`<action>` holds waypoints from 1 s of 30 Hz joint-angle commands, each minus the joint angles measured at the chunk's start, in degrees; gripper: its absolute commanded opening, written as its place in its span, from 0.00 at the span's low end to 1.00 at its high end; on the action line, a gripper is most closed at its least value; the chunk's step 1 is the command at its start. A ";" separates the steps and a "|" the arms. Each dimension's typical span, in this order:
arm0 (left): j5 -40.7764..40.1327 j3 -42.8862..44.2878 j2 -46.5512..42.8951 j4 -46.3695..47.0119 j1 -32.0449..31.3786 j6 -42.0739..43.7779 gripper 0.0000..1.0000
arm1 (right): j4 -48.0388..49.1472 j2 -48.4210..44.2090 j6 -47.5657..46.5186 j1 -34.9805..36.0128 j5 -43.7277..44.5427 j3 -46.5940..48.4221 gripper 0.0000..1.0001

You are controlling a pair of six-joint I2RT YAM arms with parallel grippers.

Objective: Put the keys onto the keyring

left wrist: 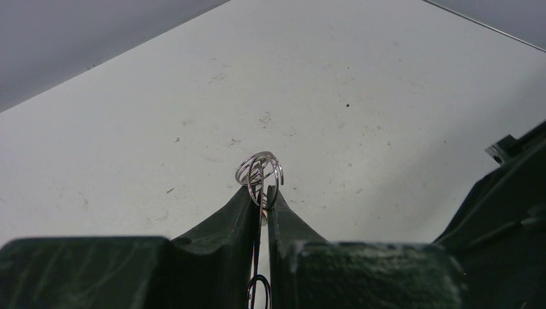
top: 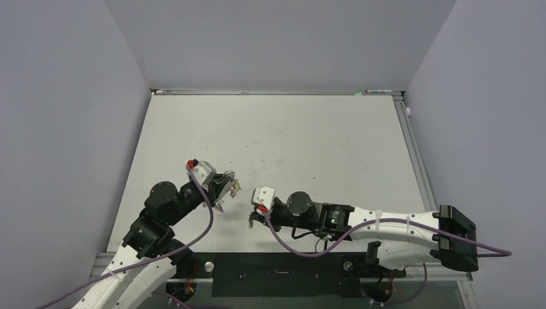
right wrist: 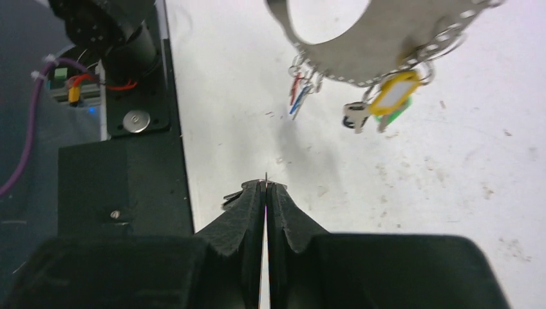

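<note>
Two grips, raised over the table (top: 290,129): left gripper (left wrist: 261,196) pinches the keyring (right wrist: 360,64) aloft so its keys (right wrist: 396,93) dangle free; right gripper (right wrist: 265,188) clamps a thin key (right wrist: 265,177) edge-on, likely for threading.

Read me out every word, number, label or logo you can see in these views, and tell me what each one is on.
None can be read.
The yellow-headed key hanging from the keyring has a pale label window, but it is too blurred to show any writing.
Nothing else in any of the three views carries legible lettering.
</note>
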 commanded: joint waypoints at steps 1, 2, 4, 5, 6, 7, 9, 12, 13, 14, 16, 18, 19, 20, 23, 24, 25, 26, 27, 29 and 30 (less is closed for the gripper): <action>5.16 -0.24 -1.38 6.94 0.01 0.68 0.00 | -2.35 -2.94 0.34 -3.23 1.35 5.56 0.05; 5.44 -0.38 -1.35 7.16 -0.08 0.69 0.00 | -3.19 -3.20 0.41 -3.95 1.27 6.66 0.05; 6.32 -0.64 -1.37 7.68 -0.23 0.44 0.00 | -4.77 -3.64 0.35 -5.23 0.62 9.05 0.05; 7.03 -0.67 -1.33 7.91 -0.34 0.30 0.00 | -5.14 -3.79 0.33 -5.89 0.36 9.89 0.05; 7.72 -0.67 -1.30 8.10 -0.43 0.18 0.00 | -5.46 -3.82 0.34 -6.51 0.03 10.66 0.05; 8.44 -0.67 -1.33 8.28 -0.53 0.03 0.00 | -5.85 -3.76 0.27 -7.11 -0.51 11.51 0.05; 9.61 -0.80 -1.47 8.70 -0.63 -0.18 0.00 | -6.31 -3.69 0.17 -8.32 -1.38 12.80 0.05; 10.42 -0.98 -1.61 8.93 -0.63 -0.28 0.00 | -5.74 -3.46 0.18 -9.78 -3.43 13.68 0.05; 10.87 -1.02 -1.66 9.08 -0.63 -0.29 0.00 | -5.49 -3.24 0.03 -10.29 -4.45 13.92 0.05; 11.21 -1.02 -1.62 9.30 -0.63 -0.33 0.00 | -5.35 -2.86 -0.09 -10.74 -5.03 14.10 0.05; 11.92 -1.02 -1.43 9.56 -0.58 -0.44 0.00 | -4.79 -2.32 -0.02 -11.83 -6.34 14.25 0.05; 12.88 -1.07 -1.32 9.89 -0.63 -0.53 0.00 | -4.11 -1.92 0.04 -12.77 -7.90 14.26 0.05; 13.37 -1.15 -1.28 10.12 -0.63 -0.60 0.00 | -3.58 -1.77 0.23 -13.09 -8.64 14.14 0.05; 13.76 -1.24 -1.35 10.37 -0.63 -0.68 0.00 | -3.20 -1.48 0.36 -13.34 -9.25 14.22 0.05; 14.23 -1.29 -1.49 10.54 -0.63 -0.82 0.00 | -3.22 -0.96 0.71 -13.90 -10.78 15.25 0.05; 14.36 -1.29 -1.55 10.59 -0.63 -0.82 0.00 | -3.58 -0.74 0.76 -14.00 -11.49 15.63 0.05; 14.65 -1.36 -1.57 10.72 -0.63 -0.82 0.00 | -4.04 -0.60 0.71 -14.01 -11.89 16.27 0.05; 14.94 -1.42 -1.63 10.76 -0.63 -0.82 0.00 | -4.69 -0.48 0.76 -14.07 -12.16 16.78 0.05; 15.12 -1.46 -1.69 10.81 -0.63 -0.82 0.00 | -5.35 -0.40 0.79 -14.10 -12.47 17.31 0.05; 15.08 -1.46 -1.70 10.76 -0.63 -0.82 0.00 | -6.79 -0.62 0.95 -14.10 -13.19 18.39 0.05; 14.75 -1.46 -1.70 10.67 -0.63 -0.82 0.00 | -7.34 -0.73 1.16 -14.09 -13.60 18.87 0.05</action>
